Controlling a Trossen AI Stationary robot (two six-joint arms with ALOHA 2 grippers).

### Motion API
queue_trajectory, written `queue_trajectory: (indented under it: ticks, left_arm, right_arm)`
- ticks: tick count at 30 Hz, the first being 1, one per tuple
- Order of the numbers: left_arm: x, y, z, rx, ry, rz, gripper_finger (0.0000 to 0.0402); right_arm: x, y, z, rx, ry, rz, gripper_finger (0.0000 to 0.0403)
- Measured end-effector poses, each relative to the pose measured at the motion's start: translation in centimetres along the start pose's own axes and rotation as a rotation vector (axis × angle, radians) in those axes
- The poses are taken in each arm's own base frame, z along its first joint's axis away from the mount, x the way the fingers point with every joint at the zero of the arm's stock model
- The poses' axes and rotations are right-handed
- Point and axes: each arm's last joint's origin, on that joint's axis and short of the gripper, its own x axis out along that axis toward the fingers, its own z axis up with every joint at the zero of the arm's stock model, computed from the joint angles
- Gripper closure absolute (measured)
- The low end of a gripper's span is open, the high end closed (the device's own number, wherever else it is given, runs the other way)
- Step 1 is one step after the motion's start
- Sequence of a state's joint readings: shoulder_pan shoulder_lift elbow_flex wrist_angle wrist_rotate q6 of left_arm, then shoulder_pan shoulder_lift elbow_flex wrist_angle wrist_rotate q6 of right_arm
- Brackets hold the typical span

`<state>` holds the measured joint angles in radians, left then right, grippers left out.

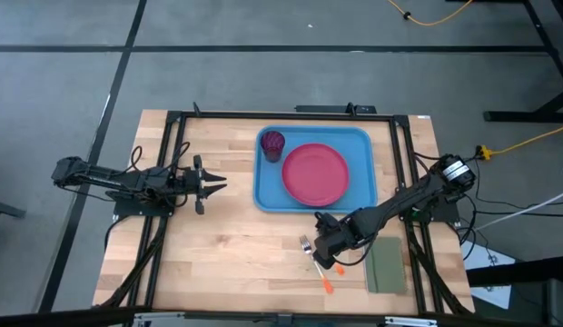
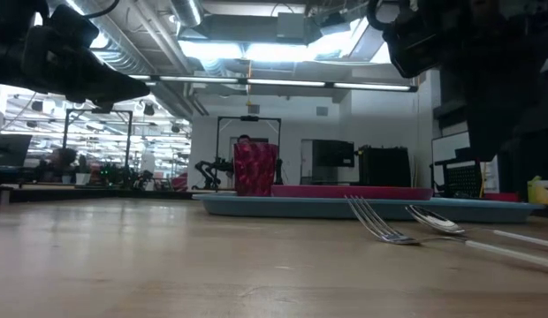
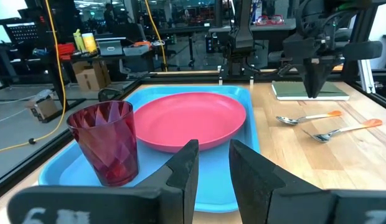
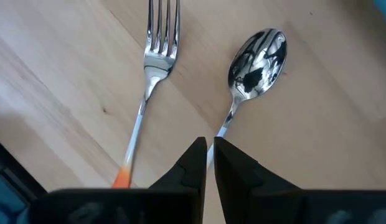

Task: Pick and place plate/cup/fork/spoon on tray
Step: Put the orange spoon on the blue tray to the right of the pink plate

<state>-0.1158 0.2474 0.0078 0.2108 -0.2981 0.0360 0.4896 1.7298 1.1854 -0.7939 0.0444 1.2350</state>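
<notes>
The pink-red plate [image 1: 314,174] and the magenta cup [image 1: 272,144] stand on the blue tray [image 1: 358,138] at the table's far middle. The cup also shows upright in the left wrist view [image 3: 106,143]. The fork [image 4: 157,56] and the spoon [image 4: 258,56] lie side by side on the wood in front of the tray, orange handles toward the near edge. My right gripper [image 4: 210,152] hovers above them, over the spoon's shaft, fingers shut and empty. My left gripper [image 3: 211,168] is open and empty, left of the tray.
An olive-green pad [image 1: 386,263] lies on the table to the right of the fork [image 1: 307,243] and the spoon. Black frame rails [image 1: 172,163] run along the table's left and right sides. Bare wood shows between my left gripper [image 1: 212,186] and the cutlery.
</notes>
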Motion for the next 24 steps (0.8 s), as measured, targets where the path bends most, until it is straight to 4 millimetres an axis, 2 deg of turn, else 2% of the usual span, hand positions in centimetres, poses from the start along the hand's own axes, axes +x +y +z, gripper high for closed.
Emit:
queue_trajectory:
  ticks: [4,10,17,20,24]
  left_arm:
    - [0.0,0.0,0.0,0.000,0.000,0.000,0.0319]
    - [0.0,0.0,0.0,0.000,0.000,0.000,0.0319]
    - [0.0,0.0,0.0,0.000,0.000,0.000,0.0319]
    - [0.0,0.0,0.0,0.000,0.000,0.000,0.0319]
    - [0.0,0.0,0.0,0.000,0.000,0.000,0.0319]
  right_arm:
    - [0.0,-0.1,-0.1,0.007,0.002,-0.006,0.0367]
    - [0.0,-0.2,-0.2,0.118,-0.026,-0.035,0.0363]
    - [0.0,-0.1,-1.3,0.149,-0.018,-0.056,0.0289]
    - [1.0,0.1,-1.7,0.187,-0.009,-0.086,0.0268]
    - [2.9,-0.2,-1.6,0.198,0.017,-0.140,0.0266]
